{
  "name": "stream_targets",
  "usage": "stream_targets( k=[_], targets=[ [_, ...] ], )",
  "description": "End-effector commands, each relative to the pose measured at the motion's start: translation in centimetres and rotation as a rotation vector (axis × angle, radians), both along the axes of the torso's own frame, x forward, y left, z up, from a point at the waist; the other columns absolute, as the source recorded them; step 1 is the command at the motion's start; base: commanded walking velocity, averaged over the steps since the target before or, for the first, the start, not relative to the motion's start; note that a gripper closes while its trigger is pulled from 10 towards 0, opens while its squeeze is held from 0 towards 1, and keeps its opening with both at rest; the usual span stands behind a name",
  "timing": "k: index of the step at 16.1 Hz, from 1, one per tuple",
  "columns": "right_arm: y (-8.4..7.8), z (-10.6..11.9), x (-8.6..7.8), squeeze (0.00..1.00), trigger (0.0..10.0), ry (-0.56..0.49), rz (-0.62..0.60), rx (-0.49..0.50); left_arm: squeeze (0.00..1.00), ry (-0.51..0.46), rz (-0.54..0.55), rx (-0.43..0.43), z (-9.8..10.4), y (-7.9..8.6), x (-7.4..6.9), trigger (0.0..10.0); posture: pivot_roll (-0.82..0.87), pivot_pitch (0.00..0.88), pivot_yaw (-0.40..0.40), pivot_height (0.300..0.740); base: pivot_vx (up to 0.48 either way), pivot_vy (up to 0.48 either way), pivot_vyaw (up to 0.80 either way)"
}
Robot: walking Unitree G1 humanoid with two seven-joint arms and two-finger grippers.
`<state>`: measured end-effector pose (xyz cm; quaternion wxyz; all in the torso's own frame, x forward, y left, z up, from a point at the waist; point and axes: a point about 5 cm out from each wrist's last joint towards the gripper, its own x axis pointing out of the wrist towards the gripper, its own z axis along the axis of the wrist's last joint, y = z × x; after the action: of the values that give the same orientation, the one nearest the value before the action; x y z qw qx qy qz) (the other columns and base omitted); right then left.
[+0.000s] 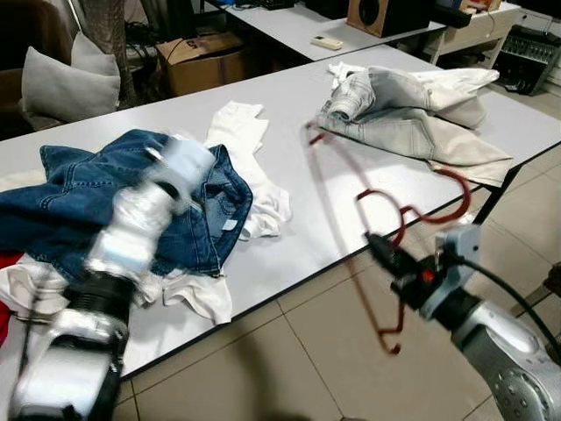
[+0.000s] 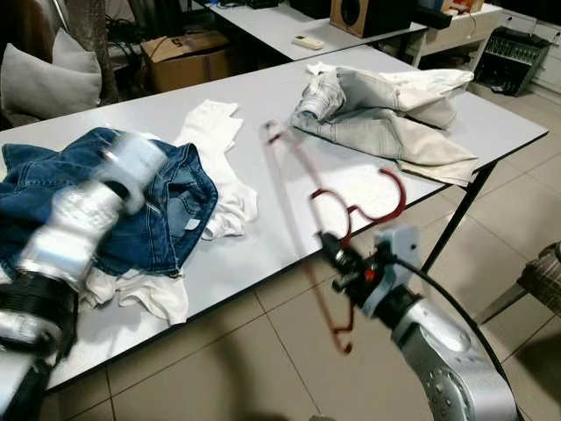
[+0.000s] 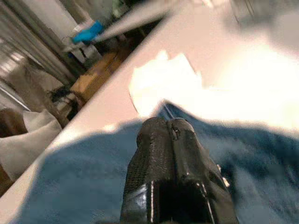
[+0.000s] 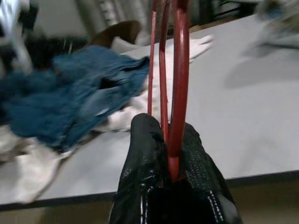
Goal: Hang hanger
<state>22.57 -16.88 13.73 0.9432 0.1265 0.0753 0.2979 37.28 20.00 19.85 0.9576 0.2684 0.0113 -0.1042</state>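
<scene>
— What sort of room is this?

— A workroom with a tiled floor (image 1: 289,351) and a long pale grey bench (image 1: 289,114) running across it. Behind it stands a second bench with a remote control (image 1: 327,41) lying on it, and a wooden speaker (image 1: 377,13) at its far end. A cardboard box (image 1: 200,60) sits on the floor between them, and grey cushions (image 1: 66,83) lie off to the left.

— And what lies on the near bench?

— Clothes. A blue denim jacket (image 1: 96,197) is heaped at the left end, with a white garment (image 1: 250,162) spread just beside it and partly under it. More white cloth pokes out below the denim near the bench edge. At the far right end lies a bundle of light grey jeans and cream cloth (image 1: 412,110).

— Where is the hanger?

— The red wire hanger (image 1: 386,206) is in the air over the bench's front edge, pinched in the right tool (image 1: 386,256). In the right wrist view the fingers (image 4: 145,149) are pressed together on its red wires. Its hook curls near the cream cloth; its lower end hangs below the bench edge, over the floor.

— And the other arm?

— The left tool (image 3: 170,154) is over the denim jacket, blurred, with its two fingers pressed together and nothing between them.
</scene>
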Motion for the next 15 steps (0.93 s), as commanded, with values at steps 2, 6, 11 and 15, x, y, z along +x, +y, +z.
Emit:
stream_targets(
  k=[2, 6, 11, 15],
  targets=[
    [0.7, 0.7, -0.4, 0.00, 10.0, -0.012, 0.075, 0.030, 0.00, -0.095, -0.048, -0.120, 4.0, 0.1, 0.3, 0.0, -0.25, 0.000, 0.065, 0.740, 0.000, 0.000, 0.00],
    [-0.1, 1.3, 1.3, 0.00, 10.0, 0.009, 0.001, 0.002, 0.00, -0.058, -0.271, -0.114, 6.0, -3.2, -0.7, 0.0, -0.24, 0.000, 0.078, 0.740, 0.000, 0.000, 0.00],
    [0.4, 2.2, 2.2, 0.00, 10.0, -0.107, -0.223, -0.093, 0.00, -0.029, -0.100, -0.538, -0.6, -3.3, -4.0, 10.0, -0.22, 0.000, 0.086, 0.740, 0.000, 0.000, 0.00],
    [-0.1, 1.9, 2.7, 0.00, 10.0, -0.129, -0.340, -0.109, 0.00, 0.000, 0.019, -0.453, -4.5, -3.2, -7.2, 10.0, -0.19, 0.000, 0.027, 0.740, 0.000, -0.333, 0.00]
  ],
)
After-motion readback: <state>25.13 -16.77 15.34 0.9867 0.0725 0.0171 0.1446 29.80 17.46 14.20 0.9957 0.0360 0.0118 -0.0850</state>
